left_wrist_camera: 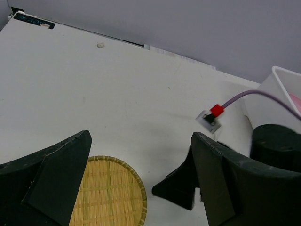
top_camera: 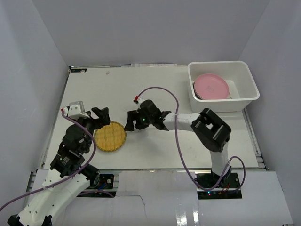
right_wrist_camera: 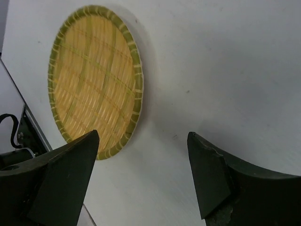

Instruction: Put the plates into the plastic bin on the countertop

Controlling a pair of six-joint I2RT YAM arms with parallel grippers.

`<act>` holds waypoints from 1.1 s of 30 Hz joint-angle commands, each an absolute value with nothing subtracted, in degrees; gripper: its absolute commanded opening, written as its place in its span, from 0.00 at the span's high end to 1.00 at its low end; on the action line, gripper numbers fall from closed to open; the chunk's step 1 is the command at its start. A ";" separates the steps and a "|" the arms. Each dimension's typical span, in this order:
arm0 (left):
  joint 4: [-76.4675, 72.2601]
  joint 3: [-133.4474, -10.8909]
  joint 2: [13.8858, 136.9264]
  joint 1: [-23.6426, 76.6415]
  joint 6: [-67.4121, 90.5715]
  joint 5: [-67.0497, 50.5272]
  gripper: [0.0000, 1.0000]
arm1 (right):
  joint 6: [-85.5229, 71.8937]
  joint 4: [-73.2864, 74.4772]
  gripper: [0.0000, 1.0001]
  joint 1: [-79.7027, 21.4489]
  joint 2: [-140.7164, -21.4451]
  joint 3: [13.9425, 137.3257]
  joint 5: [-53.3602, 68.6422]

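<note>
Pink plate (top_camera: 211, 86) lies in the plastic bin (top_camera: 216, 104); left fingers (left_wrist_camera: 56, 179) and right fingers (right_wrist_camera: 66, 174) stand open, empty.

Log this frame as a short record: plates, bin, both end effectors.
plate outside bin: yellow woven plate, flat on the countertop, between the arms
plastic bin: far right; pink plate visible inside
left end effector: open, empty, by the woven plate's left side
right end effector: open, empty, by its right edge
</note>
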State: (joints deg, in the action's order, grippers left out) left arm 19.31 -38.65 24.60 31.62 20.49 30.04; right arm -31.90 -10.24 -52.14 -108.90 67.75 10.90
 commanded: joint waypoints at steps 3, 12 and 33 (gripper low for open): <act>19.78 -37.88 25.31 31.29 20.65 29.88 0.02 | -47.71 -27.04 0.22 -56.15 -119.77 70.40 18.72; 19.60 -37.88 25.84 31.11 20.13 29.27 0.02 | -59.60 -41.49 0.92 -55.65 -123.61 70.32 23.21; 19.16 -38.06 27.68 30.94 19.86 22.77 0.02 | -31.38 -8.79 0.92 7.81 -66.00 50.54 6.15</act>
